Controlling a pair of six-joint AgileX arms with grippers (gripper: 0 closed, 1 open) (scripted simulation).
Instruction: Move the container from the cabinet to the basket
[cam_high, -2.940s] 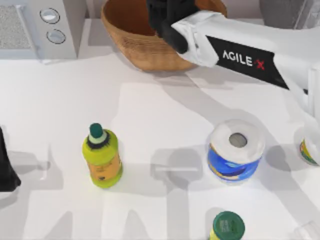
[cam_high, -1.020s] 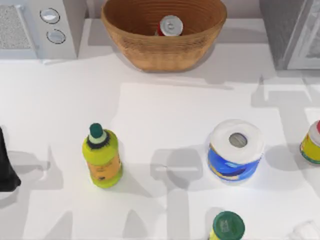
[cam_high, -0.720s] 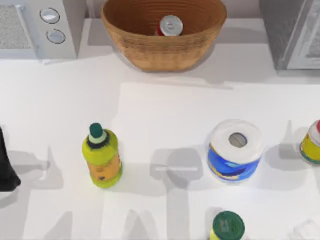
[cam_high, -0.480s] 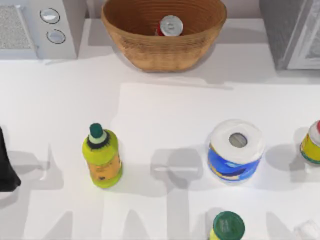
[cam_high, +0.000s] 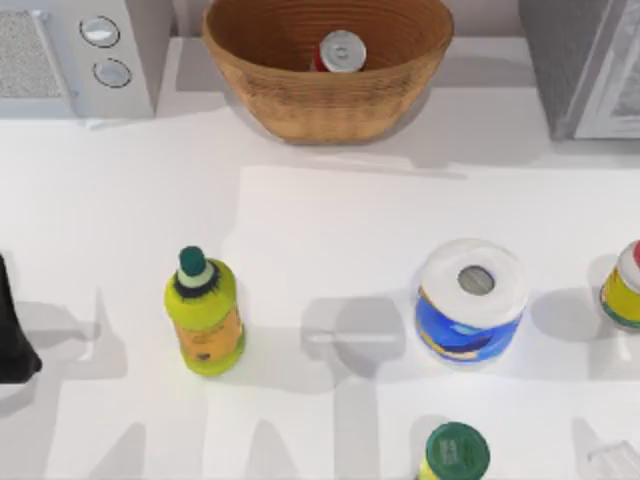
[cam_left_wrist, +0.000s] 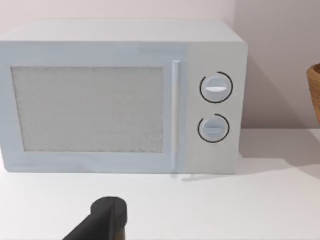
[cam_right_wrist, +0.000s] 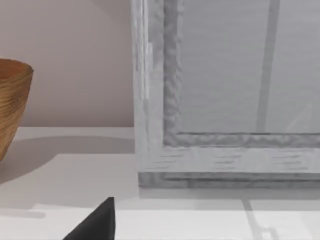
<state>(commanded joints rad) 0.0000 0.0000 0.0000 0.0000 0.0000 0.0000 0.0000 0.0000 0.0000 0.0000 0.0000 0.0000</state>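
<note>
The container (cam_high: 341, 50) is seen upright inside the basket (cam_high: 300, 110), between the white box (cam_high: 100, 60) and the cabinet (cam_high: 585, 65). A yellow-green bottle (cam_high: 205, 315) and a paper roll (cam_high: 472, 300) stand on the desk (cam_high: 330, 220). The state of the jaws cannot be told.

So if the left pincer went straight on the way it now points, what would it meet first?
Probably the white microwave: in the left wrist view the left pincer faces its front across bare table. Depth is unclear.
</note>
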